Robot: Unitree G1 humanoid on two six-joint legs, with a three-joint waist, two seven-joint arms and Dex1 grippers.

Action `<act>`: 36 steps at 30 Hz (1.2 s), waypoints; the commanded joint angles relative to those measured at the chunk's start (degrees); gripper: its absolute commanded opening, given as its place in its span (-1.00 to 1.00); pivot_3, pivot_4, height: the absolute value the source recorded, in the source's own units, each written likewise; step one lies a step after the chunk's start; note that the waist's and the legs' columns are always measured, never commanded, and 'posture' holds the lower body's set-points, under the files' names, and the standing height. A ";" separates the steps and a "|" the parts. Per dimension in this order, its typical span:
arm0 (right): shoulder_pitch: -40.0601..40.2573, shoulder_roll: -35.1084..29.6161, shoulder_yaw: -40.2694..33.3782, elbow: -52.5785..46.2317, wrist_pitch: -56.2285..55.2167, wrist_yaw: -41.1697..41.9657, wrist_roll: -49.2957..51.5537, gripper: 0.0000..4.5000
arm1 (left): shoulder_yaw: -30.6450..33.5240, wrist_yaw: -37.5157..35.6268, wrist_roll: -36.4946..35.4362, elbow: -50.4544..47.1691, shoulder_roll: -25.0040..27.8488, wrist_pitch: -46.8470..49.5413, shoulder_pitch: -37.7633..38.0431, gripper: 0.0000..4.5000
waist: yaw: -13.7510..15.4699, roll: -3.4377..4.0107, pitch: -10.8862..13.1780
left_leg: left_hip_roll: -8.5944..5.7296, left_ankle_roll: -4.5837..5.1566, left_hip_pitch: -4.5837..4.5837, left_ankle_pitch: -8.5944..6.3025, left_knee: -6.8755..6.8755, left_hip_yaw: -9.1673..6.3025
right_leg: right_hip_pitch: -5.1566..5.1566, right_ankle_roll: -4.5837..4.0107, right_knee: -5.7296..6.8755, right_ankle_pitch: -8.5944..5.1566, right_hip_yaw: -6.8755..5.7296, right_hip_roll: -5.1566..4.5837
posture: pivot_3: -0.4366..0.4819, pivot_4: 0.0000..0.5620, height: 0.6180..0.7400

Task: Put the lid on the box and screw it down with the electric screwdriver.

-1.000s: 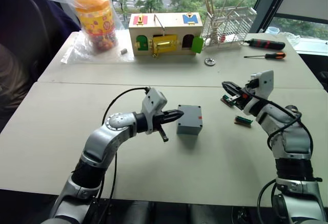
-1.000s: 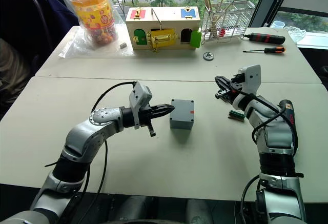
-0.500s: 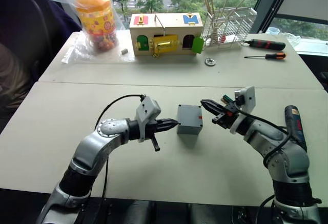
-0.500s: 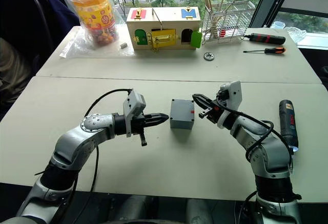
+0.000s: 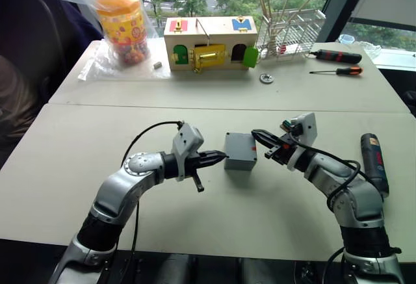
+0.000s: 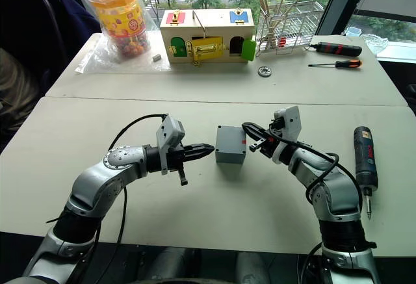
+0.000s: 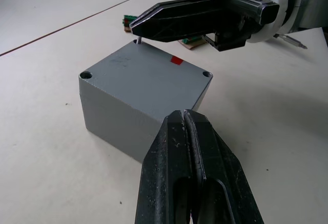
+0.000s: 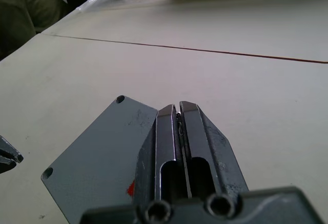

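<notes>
Nearest you, your left hand [image 5: 223,158] is pinched shut on nothing, its tips just beside the left wall of the box [image 5: 240,152], which sits on the bench [image 5: 260,219] midway between your arms. The lid [image 7: 148,73] looks already seated on top, flush at the edges, though you cannot make out a seam. Judge both as stiff, light plastic with smooth walls: the box will likely skate on the bench if pushed sideways, so brace it against opposite walls, low down, and keep off the corner holes. Your right hand [image 5: 255,133] is closed narrowly on what seems to be a small screw [image 7: 138,41], held point-down over the lid's far corner; it is tiny and easily dropped. Whether it sits in the hole is hard to tell. The near corner is hidden behind your left fingers. The screwdriver [image 6: 364,155] lies flat on the bench to the right, well apart from the box; it looks heavy and rigid, best taken around its thick body. The other holes in view look empty.
</notes>
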 commanded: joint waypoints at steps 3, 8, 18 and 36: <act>-0.89 -0.43 0.69 -0.25 -1.56 0.85 -1.04 -0.98 | 1.02 0.42 -0.51 -1.67 -0.20 -0.57 -0.60 -1.00 | 0.00 0.00 0.00 | 0.00 0.00 0.00 0.00 0.00 0.00 | 0.00 0.00 0.00 0.00 0.00 0.00 | -0.05 -0.47 1.00; -0.74 -1.21 1.40 -0.60 -1.23 1.31 -2.19 -0.60 | 1.22 1.09 -1.16 -2.16 -0.60 0.19 -1.09 -1.00 | -0.02 0.00 0.00 | 0.00 0.00 0.00 0.00 0.00 0.00 | 0.00 0.00 0.00 0.00 0.00 0.00 | -0.05 -0.47 1.00; -1.15 -3.32 -8.78 -5.74 2.25 -3.71 1.19 0.51 | 0.86 1.48 -2.60 -1.39 -3.49 -0.06 -2.95 -1.00 | 0.23 0.00 0.00 | 0.00 0.00 0.00 0.00 0.01 0.00 | 0.01 0.00 0.00 0.00 0.00 0.00 | -0.05 -0.47 1.00; 3.61 -52.70 -24.31 8.39 48.75 7.73 10.19 0.99 | -9.92 -3.87 1.77 0.63 -9.66 -6.62 -10.11 -1.00 | 0.32 0.03 0.01 | 0.15 0.08 -0.01 -0.04 0.01 0.35 | 0.24 0.00 -0.28 0.00 0.02 0.02 | -0.05 -0.47 1.00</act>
